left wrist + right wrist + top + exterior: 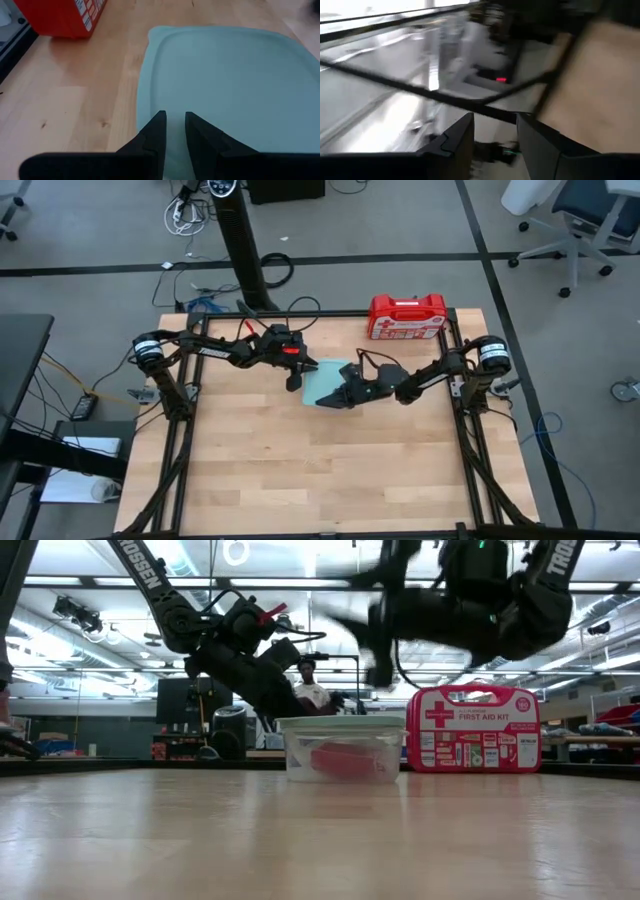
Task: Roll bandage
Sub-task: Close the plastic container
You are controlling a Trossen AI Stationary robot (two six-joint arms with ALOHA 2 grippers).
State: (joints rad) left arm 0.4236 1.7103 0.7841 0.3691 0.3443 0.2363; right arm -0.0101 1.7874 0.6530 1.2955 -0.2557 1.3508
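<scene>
Left gripper [293,379], centre-left of the high view, hangs over the left edge of the container [322,383]; jaws slightly parted, holding nothing. In the low view's centre the container [342,748] sits lidded on the table [200,830], the bandage [345,761] lying inside as a red bundle. Right gripper [335,397] is above the container's right side; jaws parted, empty. The case [407,317] stands upper right.

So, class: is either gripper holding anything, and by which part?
Nothing is held. The left gripper and the right gripper both show empty gaps.
</scene>
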